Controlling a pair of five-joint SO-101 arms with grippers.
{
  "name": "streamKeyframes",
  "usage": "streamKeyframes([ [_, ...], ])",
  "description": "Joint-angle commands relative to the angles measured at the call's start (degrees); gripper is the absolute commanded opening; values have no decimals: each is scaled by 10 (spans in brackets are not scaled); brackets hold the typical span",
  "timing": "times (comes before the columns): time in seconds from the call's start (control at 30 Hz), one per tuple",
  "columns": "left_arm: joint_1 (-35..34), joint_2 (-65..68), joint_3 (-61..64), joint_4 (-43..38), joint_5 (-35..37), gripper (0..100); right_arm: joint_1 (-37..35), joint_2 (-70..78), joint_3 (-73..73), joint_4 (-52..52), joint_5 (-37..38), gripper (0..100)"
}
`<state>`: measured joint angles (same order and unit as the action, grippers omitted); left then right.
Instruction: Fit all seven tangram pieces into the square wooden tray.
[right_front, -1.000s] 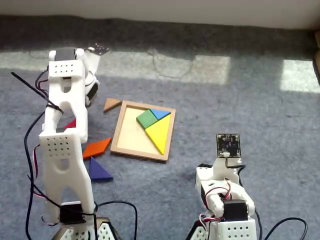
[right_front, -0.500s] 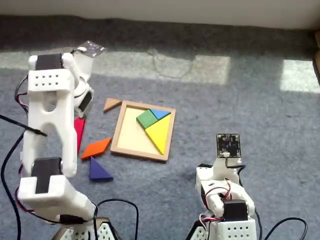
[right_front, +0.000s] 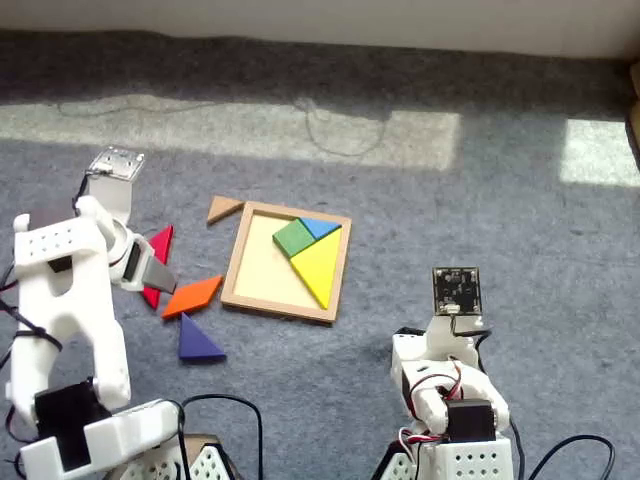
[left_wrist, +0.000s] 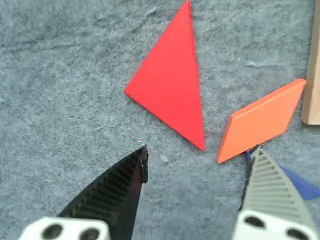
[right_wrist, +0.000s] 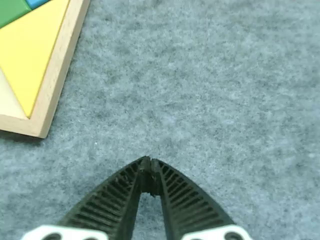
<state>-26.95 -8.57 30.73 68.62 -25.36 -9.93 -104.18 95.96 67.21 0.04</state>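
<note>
Where the tray (right_front: 235, 255) lies: mid-carpet (right_front: 450, 180), pale wood, square, with a raised rim.
Inside it: yellow triangle (right_front: 318, 265), green square (right_front: 292, 238) and small blue triangle (right_front: 320, 228), packed to one side; the remainder is bare wood.
Loose, flat: red triangle (left_wrist: 172, 82), orange parallelogram (left_wrist: 261, 120), navy triangle (right_front: 197, 340) beside the tray; tan triangle (right_front: 222, 208) at its corner.
Left gripper (left_wrist: 200, 150): spread wide, empty, ridged black and grey fingers (left_wrist: 115, 190) over the carpet by the red triangle's tip.
Right gripper (right_wrist: 150, 162): closed tight, empty, above fuzzy grey pile near the tray's corner.
</note>
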Motion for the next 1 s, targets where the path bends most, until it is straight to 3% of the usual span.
streamKeyframes([
  [0.0,-9,49,-16,-45,-8,322,7,-10,77,4,-1,6],
  [0.3,-6,201,-121,-45,-7,319,7,-10,77,4,-1,6],
  [0.97,-15,236,-203,-48,22,319,7,-10,77,4,-1,6],
])
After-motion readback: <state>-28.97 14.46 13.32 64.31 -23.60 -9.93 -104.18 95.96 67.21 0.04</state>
